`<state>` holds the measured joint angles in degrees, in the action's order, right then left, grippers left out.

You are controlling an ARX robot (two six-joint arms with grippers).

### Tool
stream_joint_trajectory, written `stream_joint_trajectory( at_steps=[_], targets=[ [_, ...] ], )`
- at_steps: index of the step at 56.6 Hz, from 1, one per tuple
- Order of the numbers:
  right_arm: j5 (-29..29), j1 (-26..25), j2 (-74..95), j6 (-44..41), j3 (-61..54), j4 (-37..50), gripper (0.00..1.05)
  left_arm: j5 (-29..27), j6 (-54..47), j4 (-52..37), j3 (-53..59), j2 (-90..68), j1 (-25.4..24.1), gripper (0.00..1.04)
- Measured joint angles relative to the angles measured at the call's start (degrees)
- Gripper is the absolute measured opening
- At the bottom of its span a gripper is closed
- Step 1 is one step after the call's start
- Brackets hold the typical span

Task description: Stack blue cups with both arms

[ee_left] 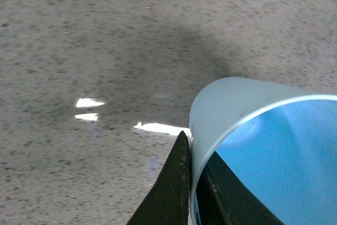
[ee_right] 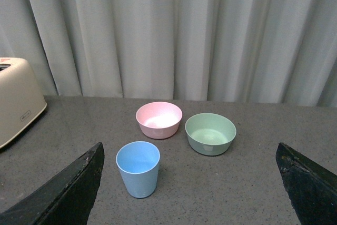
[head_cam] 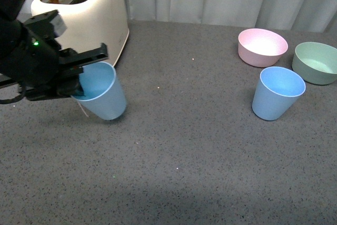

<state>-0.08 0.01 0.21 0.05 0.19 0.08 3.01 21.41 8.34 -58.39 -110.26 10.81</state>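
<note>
My left gripper (head_cam: 79, 85) is shut on the rim of one light blue cup (head_cam: 103, 97) at the left of the table, holding it tilted; one jaw is inside the rim and one outside, as the left wrist view shows with the cup (ee_left: 253, 135) and gripper (ee_left: 194, 183). The second blue cup (head_cam: 277, 93) stands upright at the right, in front of the bowls; it also shows in the right wrist view (ee_right: 138, 168). My right gripper (ee_right: 189, 188) is open and empty, back from that cup, and out of the front view.
A cream toaster (head_cam: 87, 14) with a slice of bread stands at the back left, just behind the held cup. A pink bowl (head_cam: 262, 47) and a green bowl (head_cam: 316, 62) sit at the back right. A grey curtain hangs behind the dark speckled table (head_cam: 184, 146).
</note>
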Motion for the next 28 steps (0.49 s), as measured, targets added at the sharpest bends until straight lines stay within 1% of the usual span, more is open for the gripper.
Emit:
stream_joint_trajectory(
  at_steps=[9, 16, 28],
  targets=[
    [0.0, 0.0, 0.0, 0.0, 0.0, 0.0, 0.95, -0.22, 1.81, 0.77, -4.63, -2.64, 6.36, 0.04],
    [0.0, 0.0, 0.0, 0.0, 0.0, 0.0, 0.95, -0.44, 3.32, 1.6, -7.19, -4.9, 9.07, 0.04],
    [0.0, 0.0, 0.0, 0.0, 0.0, 0.0, 0.95, -1.16, 5.51, 3.06, -10.64, -8.37, 11.72, 0.04]
  ],
)
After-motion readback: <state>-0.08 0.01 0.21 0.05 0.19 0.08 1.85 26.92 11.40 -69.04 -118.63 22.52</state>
